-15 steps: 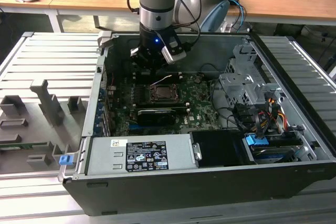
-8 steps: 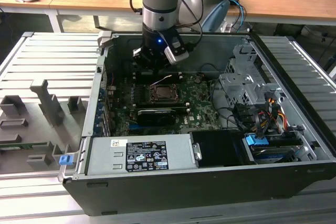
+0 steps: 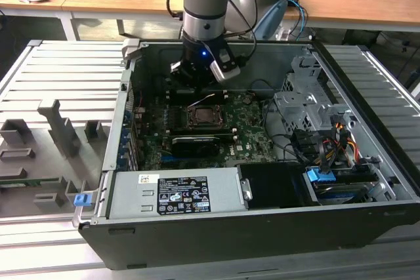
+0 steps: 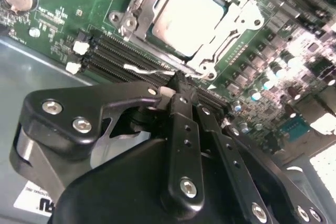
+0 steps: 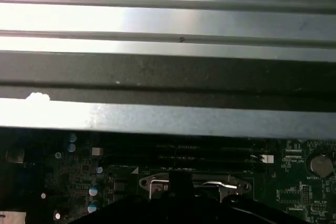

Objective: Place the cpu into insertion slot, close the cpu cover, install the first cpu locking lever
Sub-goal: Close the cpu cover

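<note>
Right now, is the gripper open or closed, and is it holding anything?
Gripper: closed, tips beside the wire lever; a grip on it cannot be told.

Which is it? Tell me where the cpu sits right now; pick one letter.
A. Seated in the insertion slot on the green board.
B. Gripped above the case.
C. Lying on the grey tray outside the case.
A: in the second wrist view the cpu lies flat in the insertion slot, framed by the cpu cover, with the gripper just off the socket's edge.
</note>
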Robot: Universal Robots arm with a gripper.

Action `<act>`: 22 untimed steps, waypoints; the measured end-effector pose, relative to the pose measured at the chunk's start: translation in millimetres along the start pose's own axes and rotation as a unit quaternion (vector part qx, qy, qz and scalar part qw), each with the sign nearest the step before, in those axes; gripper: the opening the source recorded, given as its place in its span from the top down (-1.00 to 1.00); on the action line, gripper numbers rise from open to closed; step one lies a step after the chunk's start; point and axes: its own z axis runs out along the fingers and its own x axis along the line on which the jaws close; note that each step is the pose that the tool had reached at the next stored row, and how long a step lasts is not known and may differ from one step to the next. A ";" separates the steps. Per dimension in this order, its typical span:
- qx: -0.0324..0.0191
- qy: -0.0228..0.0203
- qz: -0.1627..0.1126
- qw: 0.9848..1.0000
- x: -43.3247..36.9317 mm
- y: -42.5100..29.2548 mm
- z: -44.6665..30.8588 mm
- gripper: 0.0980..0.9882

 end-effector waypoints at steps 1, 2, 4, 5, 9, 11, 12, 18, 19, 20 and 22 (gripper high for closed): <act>-0.003 0.000 0.000 1.000 -0.3 0.0 0.2 0.98; -0.004 0.000 0.000 1.000 -1.4 -0.1 0.8 0.98; -0.004 0.000 0.000 1.000 -4.1 -0.4 1.8 0.98; -0.004 0.000 0.000 1.000 -5.2 -0.3 2.3 0.98; -0.004 0.000 0.000 1.000 -9.2 0.7 4.4 0.98; -0.004 0.000 0.000 1.000 -10.6 0.9 5.3 0.98; -0.004 0.000 0.000 1.000 -11.6 0.9 5.9 0.98; -0.004 0.000 0.000 1.000 -13.3 0.7 7.5 0.98; -0.004 0.000 0.000 1.000 -13.3 0.7 7.6 0.98; -0.004 0.000 0.000 1.000 -13.3 0.7 7.6 0.98; -0.004 -0.001 0.000 1.000 -13.0 0.8 7.7 0.98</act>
